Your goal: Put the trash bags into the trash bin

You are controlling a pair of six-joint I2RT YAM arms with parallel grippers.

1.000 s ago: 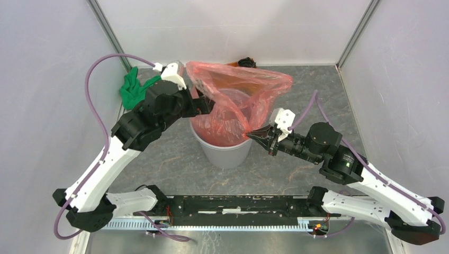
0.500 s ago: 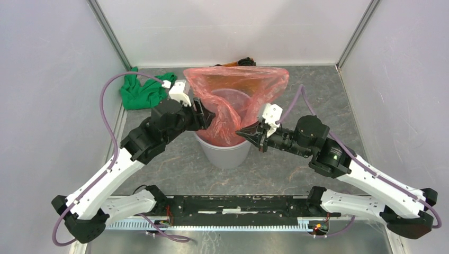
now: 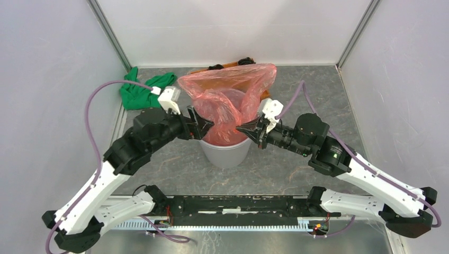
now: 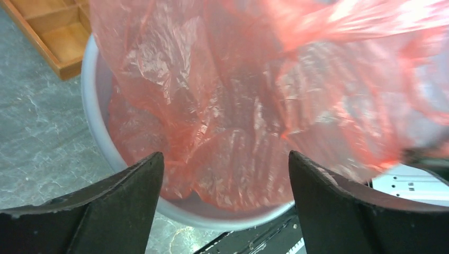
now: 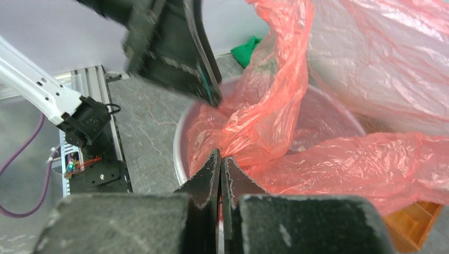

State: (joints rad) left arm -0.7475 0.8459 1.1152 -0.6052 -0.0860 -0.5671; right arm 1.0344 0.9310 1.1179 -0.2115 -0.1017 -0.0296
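The red-orange trash bag [image 3: 227,100] billows out of the light grey trash bin [image 3: 226,152] in the middle of the table, its lower part inside the bin. My left gripper [image 3: 204,126] is open at the bin's left rim, with nothing between its fingers; in the left wrist view the bag [image 4: 238,106] and the bin rim [image 4: 100,132] lie just beyond them. My right gripper [image 3: 241,128] is shut on a fold of the bag at the bin's right rim. The right wrist view shows the pinched film [image 5: 265,121] above the bin [image 5: 182,132].
A green cloth [image 3: 142,91] lies at the back left. An orange wooden compartment tray [image 4: 50,32] sits behind the bin, mostly hidden by the bag. Cage walls close in the left, right and back.
My left gripper has dipped a little at the bin's left rim, still open. The bag's top has slumped and narrowed. My right gripper has edged toward the bin, still pinching the film.
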